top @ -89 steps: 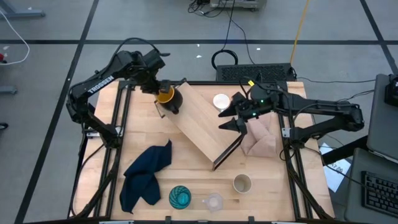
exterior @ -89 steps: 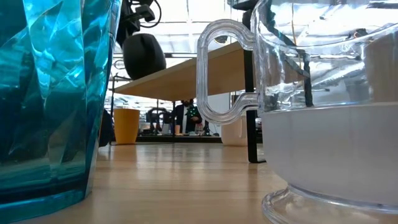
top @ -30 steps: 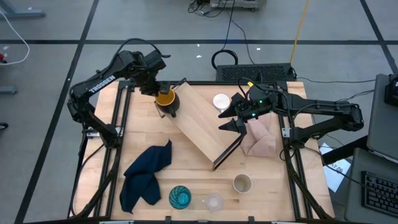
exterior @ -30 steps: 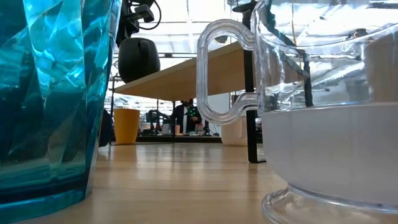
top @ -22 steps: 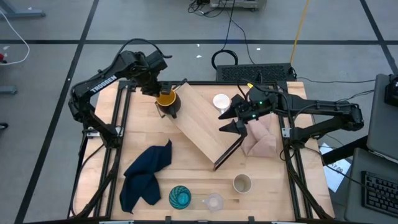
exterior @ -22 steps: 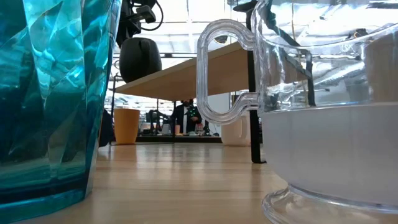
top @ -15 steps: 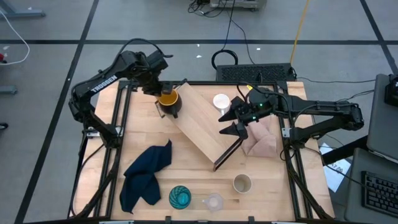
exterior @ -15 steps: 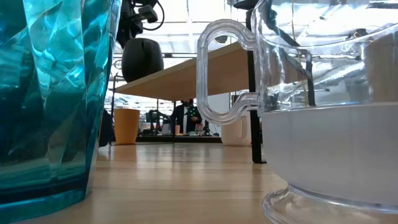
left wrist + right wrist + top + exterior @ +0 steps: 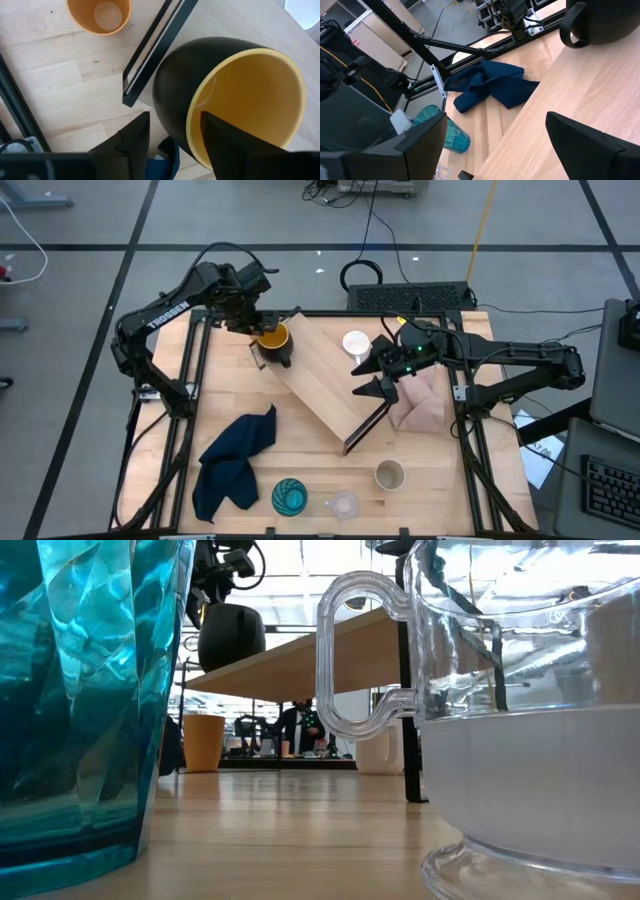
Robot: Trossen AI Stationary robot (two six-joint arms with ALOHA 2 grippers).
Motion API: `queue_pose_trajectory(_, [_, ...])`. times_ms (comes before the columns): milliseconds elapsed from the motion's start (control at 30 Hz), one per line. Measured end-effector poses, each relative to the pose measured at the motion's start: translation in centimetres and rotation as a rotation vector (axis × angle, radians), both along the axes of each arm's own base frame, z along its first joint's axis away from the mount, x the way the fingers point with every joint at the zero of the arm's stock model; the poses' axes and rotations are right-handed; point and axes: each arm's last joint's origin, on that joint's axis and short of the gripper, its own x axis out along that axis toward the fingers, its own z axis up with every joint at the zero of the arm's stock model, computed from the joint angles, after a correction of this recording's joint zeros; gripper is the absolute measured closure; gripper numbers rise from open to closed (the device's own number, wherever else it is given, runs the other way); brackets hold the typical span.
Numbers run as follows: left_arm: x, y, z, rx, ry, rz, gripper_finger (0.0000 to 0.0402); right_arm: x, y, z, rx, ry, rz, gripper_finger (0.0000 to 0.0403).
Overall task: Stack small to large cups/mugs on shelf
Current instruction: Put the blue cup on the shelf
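The shelf [image 9: 320,375] is a long light-wood board lying slantwise across the table's middle. A white mug [image 9: 355,342] stands on the table behind it. My left gripper [image 9: 262,332] is letting go of the yellow mug with a dark outside [image 9: 273,340], at the shelf's far left corner. In the low view the yellow mug [image 9: 232,637] stands on the shelf. The small orange cup [image 9: 100,15] stands on the table beside the shelf. My right gripper [image 9: 371,372] is open and empty over the shelf's right side. The teal tumbler [image 9: 290,497], clear cup [image 9: 343,505] and beige-grey cup [image 9: 389,475] stand near the front edge. My left gripper has opened around the yellow mug's wall at the rim [image 9: 192,132], one finger outside [image 9: 132,140] and one inside [image 9: 222,137]. The fingers come from above, pointing down. The mug stands below them, mouth up, resting on the shelf.
A dark blue cloth [image 9: 235,465] lies crumpled at the front left. A pinkish-beige cloth [image 9: 415,408] lies right of the shelf, under my right arm. Dark frame rails [image 9: 195,380] run along the table's left and right sides.
My left gripper has opened part way around the yellow mug's wall, letting go of it on the shelf.
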Motion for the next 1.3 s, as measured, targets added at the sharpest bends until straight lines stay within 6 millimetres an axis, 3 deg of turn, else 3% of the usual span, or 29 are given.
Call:
queue_pose_trajectory(433, [-0.8,-1.0,1.1,-0.024,-0.084,-0.075,0.0213,0.0,0.0,0.0,0.0,-0.001,-0.001,0.0071])
queue_pose_trajectory(667, [-1.8,-2.4,2.6,-0.013,-0.171,-0.105,0.0213,0.0,0.0,-2.0,0.024,0.059,-0.01,0.0071])
queue_pose_trajectory(800, [-2.2,-4.5,3.6,-0.062,-0.246,-0.171,0.0213,-0.1,0.0,-2.8,0.038,0.086,-0.014,0.0071])
queue_pose_trajectory(1033, [-2.1,-9.5,5.0,-0.106,-0.339,-0.374,0.0213,0.1,0.2,-2.4,0.028,0.043,0.003,0.0071])
queue_pose_trajectory(1300, [-0.1,-15.1,5.5,-0.108,-0.413,-0.459,0.0213,0.2,0.1,-2.3,0.037,0.024,-0.004,0.0071])
